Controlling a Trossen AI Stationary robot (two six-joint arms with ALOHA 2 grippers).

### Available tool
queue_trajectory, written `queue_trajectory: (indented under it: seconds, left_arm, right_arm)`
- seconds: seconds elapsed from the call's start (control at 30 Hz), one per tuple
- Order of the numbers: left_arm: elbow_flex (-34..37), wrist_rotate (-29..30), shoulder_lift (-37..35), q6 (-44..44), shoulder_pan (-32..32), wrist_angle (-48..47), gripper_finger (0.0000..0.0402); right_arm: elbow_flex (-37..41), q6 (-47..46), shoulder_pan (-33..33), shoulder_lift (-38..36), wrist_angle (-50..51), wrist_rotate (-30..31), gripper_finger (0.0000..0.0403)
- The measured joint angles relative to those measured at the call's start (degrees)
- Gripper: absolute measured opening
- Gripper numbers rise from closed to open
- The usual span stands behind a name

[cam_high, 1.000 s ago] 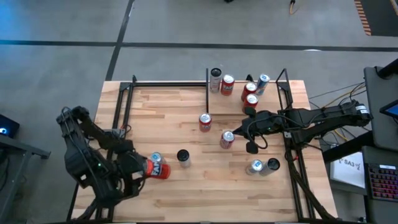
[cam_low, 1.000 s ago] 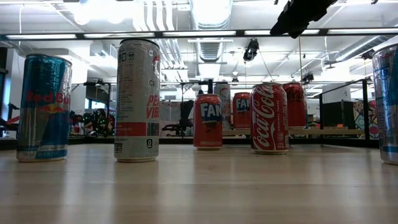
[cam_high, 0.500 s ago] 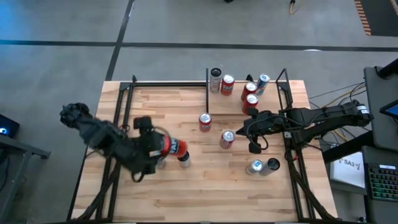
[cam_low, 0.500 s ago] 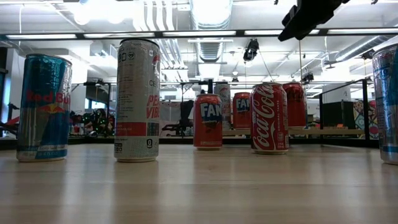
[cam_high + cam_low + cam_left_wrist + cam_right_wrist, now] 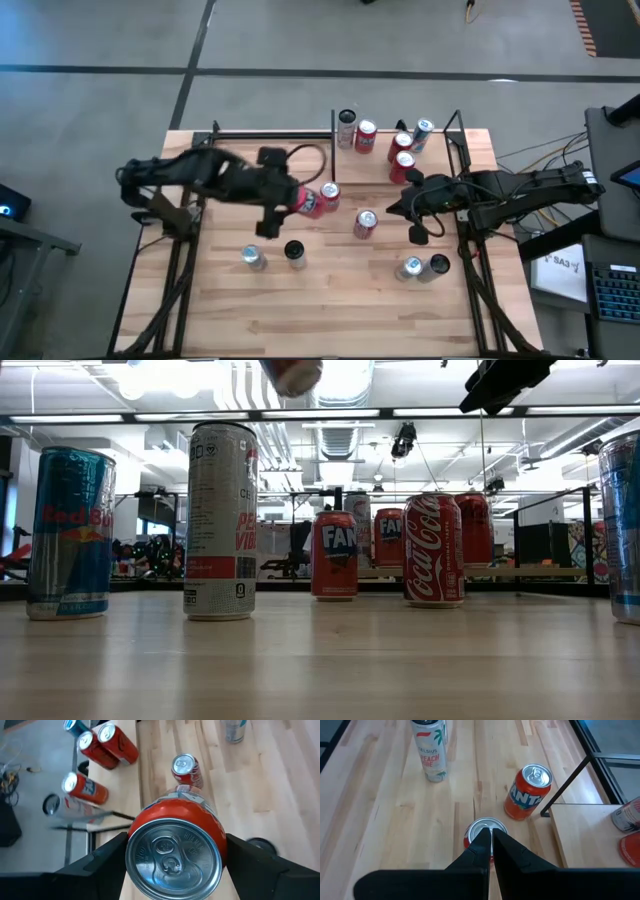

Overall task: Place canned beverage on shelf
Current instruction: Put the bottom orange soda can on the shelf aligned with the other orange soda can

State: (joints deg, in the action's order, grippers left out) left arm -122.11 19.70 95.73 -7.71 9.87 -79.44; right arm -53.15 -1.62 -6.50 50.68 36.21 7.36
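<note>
Left gripper (image 5: pixel 297 200) now mid-table from near-left corner, arm outstretched, pinching red can (image 5: pixel 309 202) sideways; right gripper (image 5: pixel 398 205) pressed together.

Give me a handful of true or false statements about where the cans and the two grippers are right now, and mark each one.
1. The left gripper holds a red can lying on its side above the table. True.
2. The right gripper stands wide open. False: its fingers are shut, above an upright can.
3. An orange Fanta can stands on the tabletop beside the shelf's corner. True.
4. The shelf holds no cans. False: several cans already stand on it.
5. The held can is already on the shelf. False: it hangs over the middle of the table.
</note>
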Motion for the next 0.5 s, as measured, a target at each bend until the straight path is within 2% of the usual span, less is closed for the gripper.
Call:
queue_trajectory:
  seconds: [0.27, 0.4, 0.5]
  left_arm:
    - [-13.1, -8.0, 11.1, -17.9, -9.1, -0.8, 0.027]
    - [-10.8, -11.0, 12.7, -27.1, -12.8, 1.5, 0.027]
    - [-11.2, -11.3, 14.7, -30.7, -15.2, 1.7, 0.027]
  right_arm:
    - [0.0, -0.3, 0.0, 0.0, 0.0, 0.0, 0.0009]
    - [0.0, -0.9, 0.0, 0.0, 0.2, 0.0, 0.0009]
    - [0.0, -1.9, 0.0, 0.0, 0.5, -0.1, 0.0009]
